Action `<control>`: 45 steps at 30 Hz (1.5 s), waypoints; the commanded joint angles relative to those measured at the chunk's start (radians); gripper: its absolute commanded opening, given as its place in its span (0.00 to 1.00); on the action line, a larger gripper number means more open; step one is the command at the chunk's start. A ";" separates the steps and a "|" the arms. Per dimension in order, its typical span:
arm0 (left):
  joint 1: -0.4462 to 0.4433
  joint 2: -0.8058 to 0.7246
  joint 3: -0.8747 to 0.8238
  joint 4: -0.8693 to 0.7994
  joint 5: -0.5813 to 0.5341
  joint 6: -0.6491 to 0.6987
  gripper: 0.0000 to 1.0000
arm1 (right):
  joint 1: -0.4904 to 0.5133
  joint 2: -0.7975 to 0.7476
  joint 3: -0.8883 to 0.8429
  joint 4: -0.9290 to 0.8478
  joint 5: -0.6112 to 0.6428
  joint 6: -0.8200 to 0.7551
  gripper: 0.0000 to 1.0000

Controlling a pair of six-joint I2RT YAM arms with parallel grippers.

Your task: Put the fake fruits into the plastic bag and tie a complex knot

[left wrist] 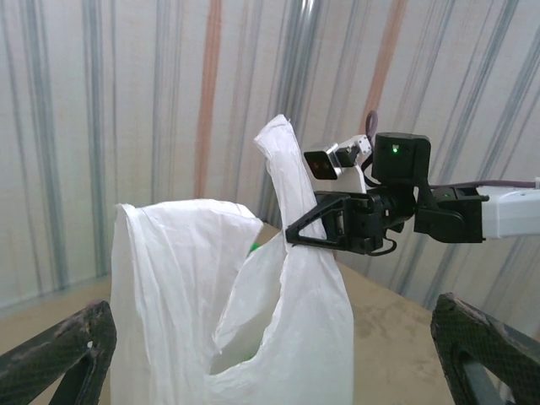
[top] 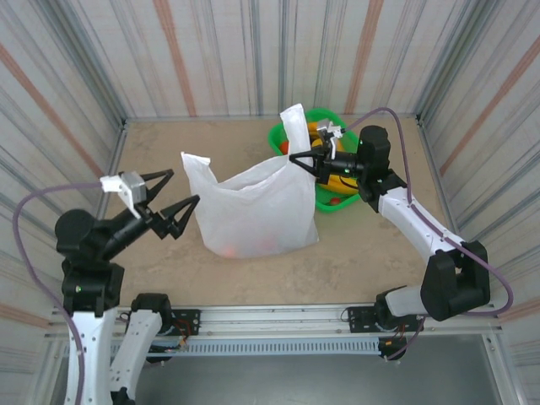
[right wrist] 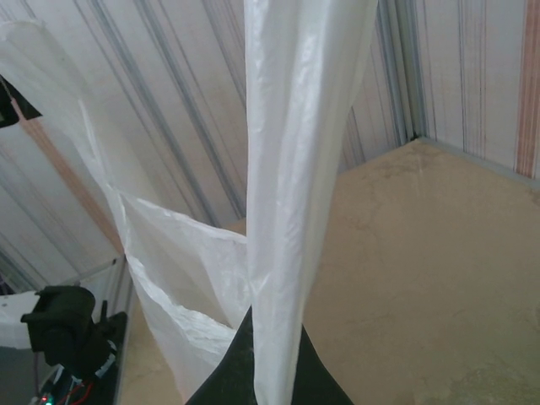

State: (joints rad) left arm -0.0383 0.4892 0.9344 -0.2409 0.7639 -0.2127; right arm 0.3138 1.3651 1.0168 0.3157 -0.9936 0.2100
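Plastic bag [top: 253,211] upright, translucent white, orange fruits [top: 229,248] inside; right gripper [top: 296,160] clamped on handle [top: 293,126]; left gripper [top: 185,186] apart

The small glossy toy fruits [top: 268,245] are just faint orange-pink smudges through the thin translucent white plastic bag [top: 253,202], can't count them. The green rectangular plastic basket [top: 275,135] is half hidden behind the bag's raised handle [top: 293,126] and the right gripper [top: 295,160]; the yellow and red bits in it are probably more fruit. Left wrist view: the left gripper [left wrist: 274,337] has its black fingers [left wrist: 59,359] chopped off at the bottom corners, same for the bag's base.
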 commanded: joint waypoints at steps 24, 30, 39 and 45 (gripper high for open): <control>0.006 0.320 -0.493 1.020 0.138 -0.243 0.98 | -0.004 0.019 0.028 0.023 -0.079 0.028 0.00; -0.040 0.463 -0.446 1.172 0.207 -0.284 0.94 | -0.004 0.019 0.029 0.012 -0.071 0.023 0.00; -0.137 0.551 -0.383 1.157 0.216 -0.215 0.74 | 0.001 0.013 0.029 0.008 -0.060 0.024 0.00; -0.169 0.607 -0.364 1.157 0.219 -0.193 0.51 | 0.008 0.011 0.030 0.004 -0.056 0.023 0.00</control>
State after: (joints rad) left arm -0.1944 1.0813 0.5385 0.8814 0.9550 -0.4301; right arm 0.3145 1.3804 1.0172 0.3214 -1.0473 0.2279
